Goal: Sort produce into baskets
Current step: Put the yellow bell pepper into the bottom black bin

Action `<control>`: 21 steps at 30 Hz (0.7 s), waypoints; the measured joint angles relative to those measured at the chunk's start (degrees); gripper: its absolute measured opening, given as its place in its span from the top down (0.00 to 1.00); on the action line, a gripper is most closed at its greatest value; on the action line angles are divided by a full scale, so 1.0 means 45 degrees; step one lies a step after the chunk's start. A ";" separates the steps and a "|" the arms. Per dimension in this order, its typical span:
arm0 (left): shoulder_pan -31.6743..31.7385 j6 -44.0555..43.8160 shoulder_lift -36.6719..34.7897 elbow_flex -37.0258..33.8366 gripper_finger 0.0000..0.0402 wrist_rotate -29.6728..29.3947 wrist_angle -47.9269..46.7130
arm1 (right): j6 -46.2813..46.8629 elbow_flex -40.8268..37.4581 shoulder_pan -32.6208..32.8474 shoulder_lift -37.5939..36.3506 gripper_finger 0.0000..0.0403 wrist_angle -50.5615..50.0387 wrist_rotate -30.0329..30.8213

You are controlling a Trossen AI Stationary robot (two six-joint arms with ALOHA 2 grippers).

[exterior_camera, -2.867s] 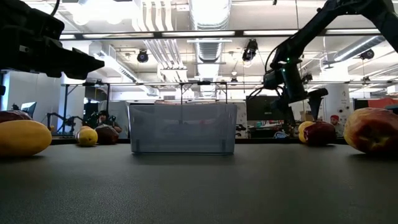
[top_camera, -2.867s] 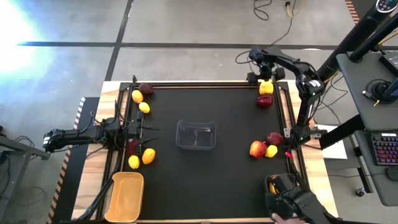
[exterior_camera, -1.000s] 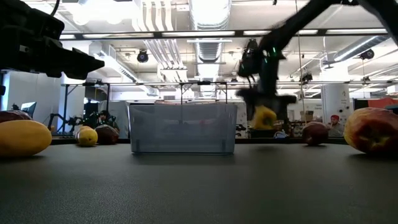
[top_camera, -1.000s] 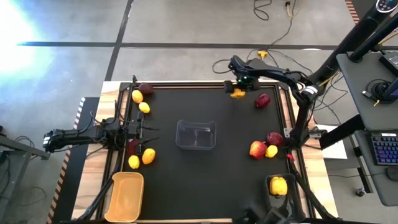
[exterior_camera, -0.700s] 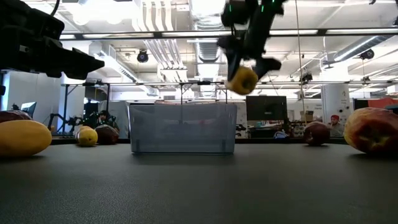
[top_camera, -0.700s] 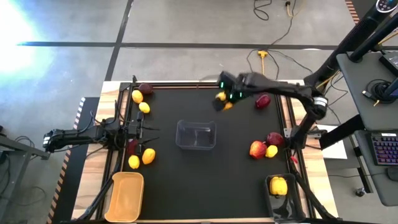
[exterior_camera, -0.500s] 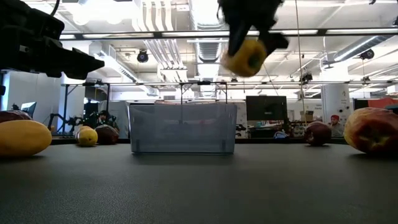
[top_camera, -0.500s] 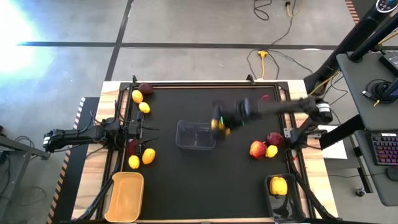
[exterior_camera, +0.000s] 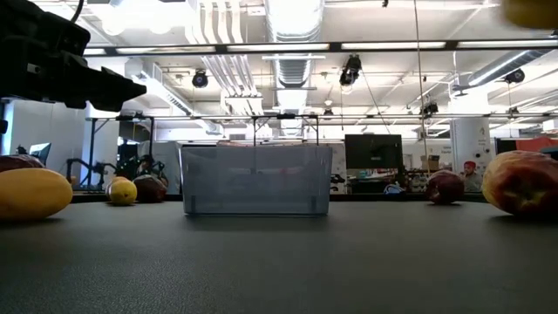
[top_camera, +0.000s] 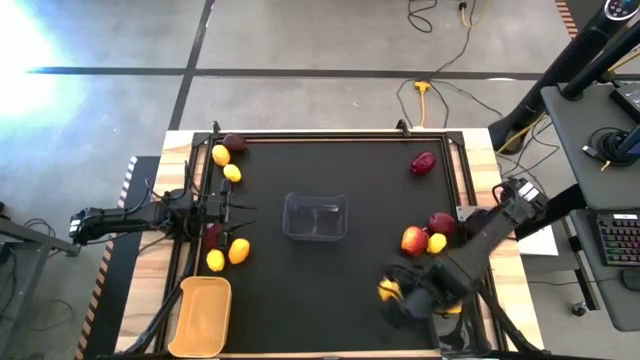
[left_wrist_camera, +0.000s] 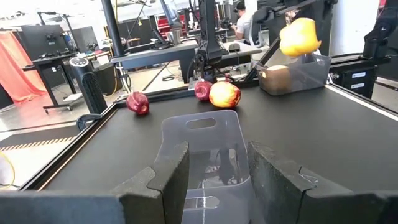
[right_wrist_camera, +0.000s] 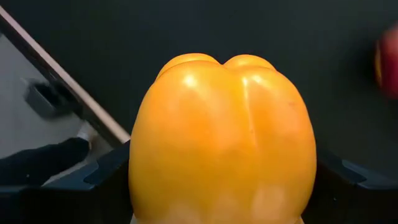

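Note:
My right gripper is shut on a yellow bell pepper, in the air over the mat's near right part. The pepper fills the right wrist view and shows aloft in the left wrist view. The dark bin next to it holds another yellow piece and is mostly hidden by the arm in the high view. The clear bin stands mid-table. The yellow-orange bin stands at the near left. My left gripper is open at the left edge, facing the clear bin. My right gripper pinches the pepper by two opposite sides between its two fingers, one on each flank. The pepper's lobed end faces away from the wrist. It is lifted clear of the table.
Lemons and a dark-red fruit lie at the far left, and more lemons lie near my left gripper. At the right lie dark-red fruits, a red-yellow fruit and a lemon.
My right gripper has carried the pepper from the table's far edge up and toward the near edge. It passed to the right of the clear bin and is now over the near right part. The pepper has stayed in the hold.

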 joint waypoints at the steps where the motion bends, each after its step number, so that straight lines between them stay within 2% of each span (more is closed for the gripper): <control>1: 0.0000 0.0000 0.0000 0.0000 0.64 0.0000 0.0000 | 0.0524 0.0000 0.0299 0.0000 0.20 -0.0216 -0.0280; 5: 0.0000 0.0000 -0.0001 -0.0001 0.64 0.0005 0.0005 | 0.2345 0.0000 0.1082 0.0002 0.20 -0.1345 -0.1742; 11: 0.0000 0.0000 -0.0004 -0.0005 0.64 0.0000 0.0000 | 0.2989 0.0000 0.1563 0.0000 0.20 -0.2673 -0.4601; 21: 0.0000 0.0000 -0.0001 -0.0004 0.64 0.0000 0.0001 | 0.4019 -0.0944 0.2657 0.0005 0.20 -0.2445 -0.6394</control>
